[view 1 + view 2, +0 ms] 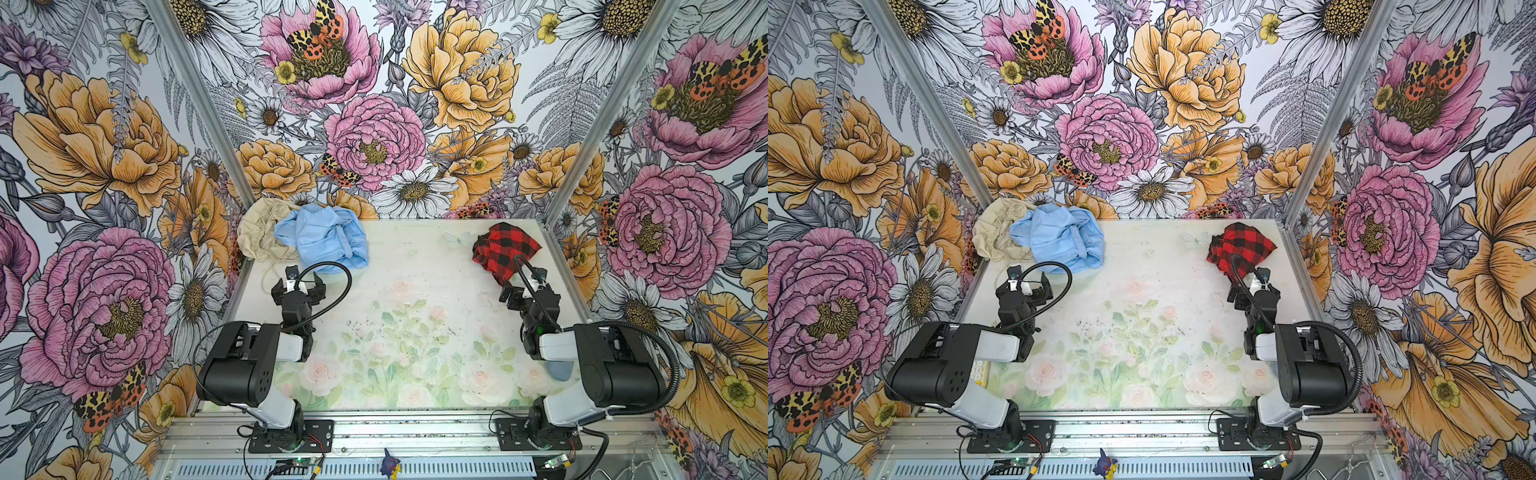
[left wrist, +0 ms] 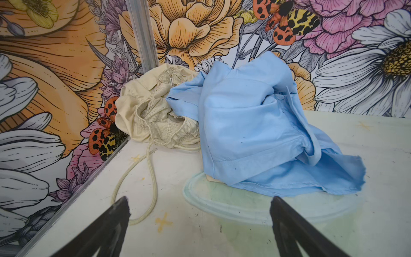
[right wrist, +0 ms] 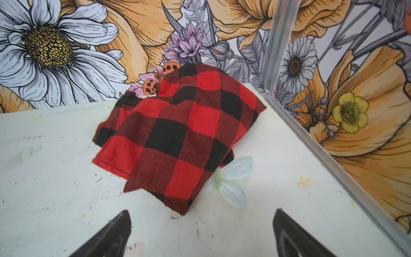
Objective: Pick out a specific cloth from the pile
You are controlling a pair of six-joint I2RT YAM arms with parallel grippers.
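Right, closest in, the left gripper (image 1: 298, 286) hangs over the table (image 1: 415, 270) with its jaws spread wide and nothing between them. In the left wrist view its two black fingertips (image 2: 123, 203) frame bare tabletop. The right gripper (image 1: 524, 291) is just as wide apart and just as empty.

Just past the right gripper lies the cloth (image 3: 178, 133), and it's a looker: big red-and-black buffalo check, fuzzy flannel, a stitched hem along its near edge. It's bunched in a rumpled mound at the table's back right corner (image 1: 505, 245), well apart from the pile (image 1: 291, 237), with one edge lapping a pale white flower (image 3: 233, 178) on the tabletop.

Over at the back left corner, the light blue garment (image 2: 255, 133) slumps against the cream cloth (image 2: 138, 106), whose drawstring (image 2: 153, 178) loops out toward the left gripper. A small white tag (image 2: 171, 80) sits inside its waistband, too small to read.
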